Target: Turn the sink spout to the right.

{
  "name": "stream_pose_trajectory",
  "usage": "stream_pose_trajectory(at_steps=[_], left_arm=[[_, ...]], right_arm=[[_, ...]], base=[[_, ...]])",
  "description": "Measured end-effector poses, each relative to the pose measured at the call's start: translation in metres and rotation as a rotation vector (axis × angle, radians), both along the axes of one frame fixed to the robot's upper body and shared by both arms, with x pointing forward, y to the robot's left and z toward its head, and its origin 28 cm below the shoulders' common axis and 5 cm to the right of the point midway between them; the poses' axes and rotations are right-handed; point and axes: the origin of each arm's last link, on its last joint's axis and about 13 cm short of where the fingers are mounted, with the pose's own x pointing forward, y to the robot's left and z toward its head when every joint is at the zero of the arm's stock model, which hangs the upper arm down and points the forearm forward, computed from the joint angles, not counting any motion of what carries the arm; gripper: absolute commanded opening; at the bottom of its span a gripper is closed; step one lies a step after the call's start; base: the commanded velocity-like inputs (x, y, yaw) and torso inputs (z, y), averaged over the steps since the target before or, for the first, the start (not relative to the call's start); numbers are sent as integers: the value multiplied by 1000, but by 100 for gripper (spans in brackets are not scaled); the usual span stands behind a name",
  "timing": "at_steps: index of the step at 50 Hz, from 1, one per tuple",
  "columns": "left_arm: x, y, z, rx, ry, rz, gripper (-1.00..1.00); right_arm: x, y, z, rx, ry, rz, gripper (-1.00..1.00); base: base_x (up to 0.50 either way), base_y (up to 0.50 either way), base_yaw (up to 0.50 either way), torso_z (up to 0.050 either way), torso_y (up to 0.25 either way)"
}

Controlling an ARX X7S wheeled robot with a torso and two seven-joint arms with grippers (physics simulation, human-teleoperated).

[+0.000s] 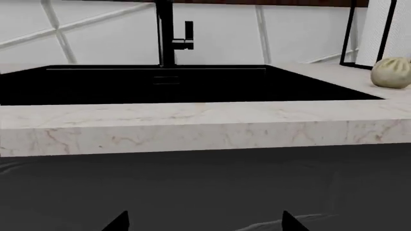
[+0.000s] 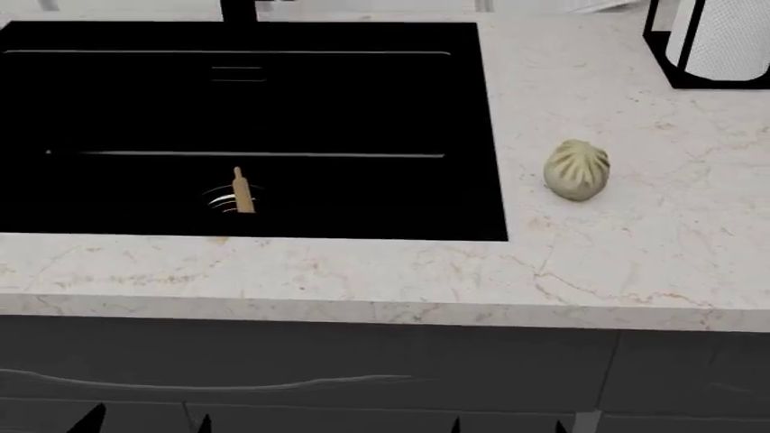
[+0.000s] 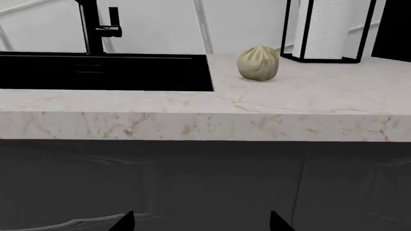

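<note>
I take the sink (image 2: 481,135) as my landmark: a black rectangular basin sunk into the pale marble table (image 2: 626,262), its front rim running straight across ahead of me. The sink spout (image 1: 166,33) stands upright at the sink's back edge, a matte black column with a small lever on its side; in the head view only its base shows at the top edge, so I cannot tell from these views where its arm points. Down inside the sink, near the front wall, a small wooden rolling pin (image 2: 242,190) lies over the round metallic drain.

My left gripper (image 1: 204,222) hangs below the sink's front rim, facing the dark cabinet front (image 1: 205,187), fingertips spread wide with nothing between them. My right gripper (image 3: 202,222) sits just as low, below the table edge to the right of the sink, also spread and holding nothing. Both are well apart from the spout, with the table's overhanging front lip between them and the basin.

To the right of the sink, a pale round dumpling-like bun (image 2: 576,169) rests on the marble, apart from the rim. Farther back and right stands a paper towel roll (image 2: 728,41) in a black wire holder. The marble between the sink's right rim and the bun lies open.
</note>
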Motion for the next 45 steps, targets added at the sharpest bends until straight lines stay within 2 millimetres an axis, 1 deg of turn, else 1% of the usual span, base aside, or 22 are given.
stream_pose_trajectory(at_steps=[16, 22, 28, 37, 45], left_arm=[[0, -1, -1, 3, 6, -14, 100], [-2, 0, 2, 9, -2, 1, 100], [-1, 1, 13, 30, -20, 19, 100], [0, 2, 36, 65, -78, 37, 100], [1, 6, 58, 78, -140, 63, 100]], right_arm=[[0, 0, 0, -5, 0, -1, 100], [0, -1, 2, 1, 0, -16, 100], [1, -3, 15, 12, -19, -30, 100], [-2, -9, 43, 9, -67, -44, 100], [-7, -15, 64, -22, -106, -65, 100]], base=[[0, 0, 0, 50, 0], [0, 0, 0, 3, 0], [0, 0, 0, 0, 0], [0, 0, 0, 0, 0], [0, 0, 0, 0, 0]])
